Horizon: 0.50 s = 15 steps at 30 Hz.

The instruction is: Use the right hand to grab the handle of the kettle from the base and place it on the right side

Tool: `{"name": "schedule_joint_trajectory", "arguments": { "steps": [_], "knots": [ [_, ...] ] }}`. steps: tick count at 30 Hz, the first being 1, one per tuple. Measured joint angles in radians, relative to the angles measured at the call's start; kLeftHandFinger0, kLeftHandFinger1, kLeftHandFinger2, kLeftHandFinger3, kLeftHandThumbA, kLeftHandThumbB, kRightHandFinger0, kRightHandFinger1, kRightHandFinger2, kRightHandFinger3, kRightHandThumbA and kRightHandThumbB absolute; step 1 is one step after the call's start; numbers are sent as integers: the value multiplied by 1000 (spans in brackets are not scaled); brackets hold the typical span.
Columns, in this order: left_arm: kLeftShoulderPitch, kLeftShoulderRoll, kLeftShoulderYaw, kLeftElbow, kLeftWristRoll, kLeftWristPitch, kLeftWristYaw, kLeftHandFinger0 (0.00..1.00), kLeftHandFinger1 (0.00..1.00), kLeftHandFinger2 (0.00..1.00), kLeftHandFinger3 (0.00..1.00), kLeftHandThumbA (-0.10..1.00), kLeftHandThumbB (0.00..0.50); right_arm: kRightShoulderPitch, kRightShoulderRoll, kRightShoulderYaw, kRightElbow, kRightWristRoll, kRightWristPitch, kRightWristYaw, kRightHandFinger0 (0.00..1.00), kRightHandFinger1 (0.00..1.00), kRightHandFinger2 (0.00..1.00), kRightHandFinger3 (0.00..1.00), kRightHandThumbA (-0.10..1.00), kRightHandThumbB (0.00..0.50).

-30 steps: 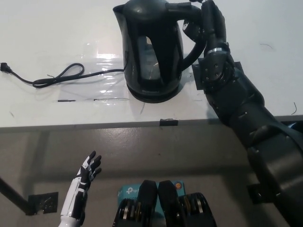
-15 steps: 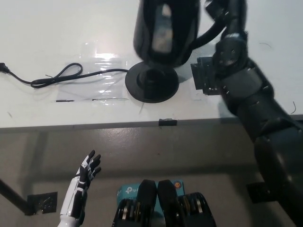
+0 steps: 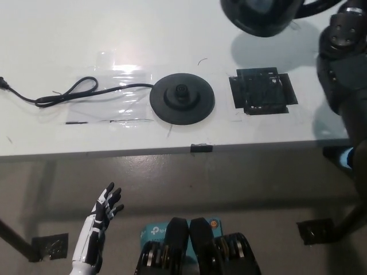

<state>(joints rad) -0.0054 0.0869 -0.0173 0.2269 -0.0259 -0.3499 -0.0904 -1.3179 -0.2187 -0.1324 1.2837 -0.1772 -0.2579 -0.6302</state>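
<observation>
A glossy black plastic kettle (image 3: pixel 261 14) hangs in the air at the top edge, cut off by the frame, above the white counter (image 3: pixel 51 46) and well apart from the round black kettle base (image 3: pixel 182 98) whose black power cord (image 3: pixel 69 93) trails off to the left. Just right of the base lies a square black taped marker (image 3: pixel 262 91), and the black right arm (image 3: pixel 344 63) reaches up along the right edge, its robot hand out of sight. The white left robot hand (image 3: pixel 106 207) rests low at the lower left below the counter edge, fingers spread and empty.

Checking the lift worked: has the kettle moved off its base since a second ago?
Yes. The kettle has left the base, now up and right of it, above the black square mat.
</observation>
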Motion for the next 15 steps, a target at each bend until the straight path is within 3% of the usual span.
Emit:
{"name": "schedule_joint_trajectory", "arguments": {
  "steps": [1, 2, 5, 8, 11, 13, 14, 15],
  "knots": [
    [0, 0, 0, 1, -1, 0, 0, 952, 1000, 1000, 1000, 1000, 477, 1, -4, -1, 5, 3, 0, 0, 0, 0, 376, 561, -100, 141],
    [0, 0, 0, 1, -2, 0, 0, 951, 1000, 1000, 1000, 1000, 477, 4, -7, -1, 8, 5, 0, 0, 0, 0, 395, 587, -100, 146],
    [0, 0, 0, 2, -5, 0, 0, 949, 1000, 1000, 1000, 1000, 471, 16, -12, -1, 22, 11, -8, 1, 0, 0, 266, 503, -100, 147],
    [0, 0, 1, 8, -6, 0, 0, 946, 1000, 1000, 1000, 1000, 478, 32, -11, 2, 31, 15, -18, 1, 0, 0, 269, 499, -100, 133],
    [3, 0, 1, 11, -7, 0, 0, 955, 1000, 1000, 1000, 1000, 467, 53, -7, 8, 46, 20, -32, 3, 0, 9, 440, 576, -100, 137],
    [5, 0, 1, 11, -7, 0, 0, 956, 1000, 1000, 1000, 1000, 475, 67, -4, 17, 49, 20, -41, 3, 0, 34, 479, 591, -100, 137],
    [6, 0, 1, 11, -7, 0, 0, 955, 1000, 1000, 1000, 1000, 476, 76, -2, 26, 50, 19, -44, 3, 494, 321, 435, 558, -100, 136],
    [7, 0, 1, 11, -7, 0, 0, 953, 1000, 1000, 1000, 1000, 476, 84, 0, 38, 51, 17, -48, 3, 880, 251, 342, 479, -100, 161]
  ]
}}
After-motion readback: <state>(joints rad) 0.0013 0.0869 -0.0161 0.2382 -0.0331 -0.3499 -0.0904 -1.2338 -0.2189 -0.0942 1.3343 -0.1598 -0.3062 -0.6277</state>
